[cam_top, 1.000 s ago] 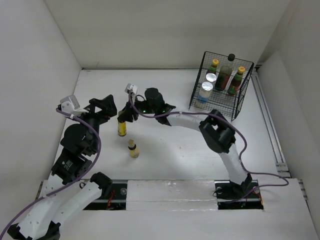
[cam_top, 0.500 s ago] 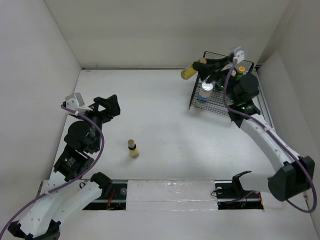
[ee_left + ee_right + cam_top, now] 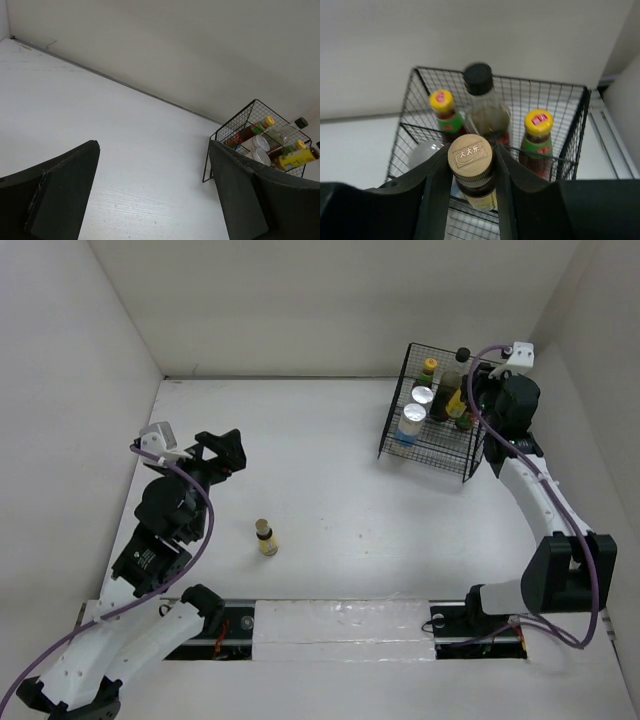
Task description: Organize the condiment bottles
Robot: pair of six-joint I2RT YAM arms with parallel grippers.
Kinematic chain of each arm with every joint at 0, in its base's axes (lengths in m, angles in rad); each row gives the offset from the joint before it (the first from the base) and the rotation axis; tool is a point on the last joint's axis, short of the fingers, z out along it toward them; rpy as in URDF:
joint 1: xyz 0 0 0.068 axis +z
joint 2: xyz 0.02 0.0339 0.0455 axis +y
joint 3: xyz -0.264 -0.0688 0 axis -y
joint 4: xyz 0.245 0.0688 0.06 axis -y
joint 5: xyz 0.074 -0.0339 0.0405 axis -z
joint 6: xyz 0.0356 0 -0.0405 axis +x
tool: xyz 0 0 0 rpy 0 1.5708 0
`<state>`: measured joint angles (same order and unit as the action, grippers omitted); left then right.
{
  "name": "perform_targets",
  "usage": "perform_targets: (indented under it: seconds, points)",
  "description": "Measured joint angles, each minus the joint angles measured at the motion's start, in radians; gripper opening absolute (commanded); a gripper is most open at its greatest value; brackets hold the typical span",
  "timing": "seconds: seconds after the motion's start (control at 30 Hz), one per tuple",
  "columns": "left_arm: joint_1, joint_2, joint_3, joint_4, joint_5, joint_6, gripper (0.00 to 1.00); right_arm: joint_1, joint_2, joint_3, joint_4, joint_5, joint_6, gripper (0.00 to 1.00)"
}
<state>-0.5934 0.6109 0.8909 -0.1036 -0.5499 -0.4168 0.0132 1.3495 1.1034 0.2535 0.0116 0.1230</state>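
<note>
My right gripper is shut on a tiny yellow bottle with a gold cap, held upright over the black wire basket; this gripper also shows in the top view. In the basket stand the tall dark black-capped bottle, two brown yellow-capped bottles and two silver-capped jars. Two silver caps show from above. The other tiny yellow bottle stands on the table. My left gripper is open and empty, up and left of it.
The basket stands at the table's far right, close to the right wall and a rail. White walls close in the table on the left, back and right. The left wrist view shows the basket far across bare table.
My right arm has carried the tiny yellow bottle from the table's left-middle across to the basket and turned it upright over it. The left gripper has shifted slightly.
</note>
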Motion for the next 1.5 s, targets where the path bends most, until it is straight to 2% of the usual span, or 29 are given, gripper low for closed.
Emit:
perform_targets:
  seconds: [0.33, 0.7, 1.17, 1.3, 1.5]
  points:
    - [0.0, 0.008, 0.0, 0.0, 0.0, 0.0, 0.87, -0.061, 0.058, 0.014, -0.013, -0.003, 0.004, 0.19]
    - [0.0, 0.027, 0.0, 0.001, 0.0, 0.0, 0.87, -0.061, 0.156, 0.011, 0.091, 0.058, 0.013, 0.19]
    - [0.0, 0.037, 0.0, 0.001, 0.01, 0.0, 0.87, 0.018, 0.232, -0.102, 0.151, 0.149, 0.016, 0.23]
    - [0.0, 0.037, 0.0, 0.001, 0.014, 0.0, 0.87, 0.035, 0.269, -0.106, 0.15, 0.165, 0.016, 0.3]
    - [0.0, 0.037, 0.0, 0.001, 0.019, 0.0, 0.87, 0.041, 0.276, -0.106, 0.156, 0.177, 0.031, 0.55]
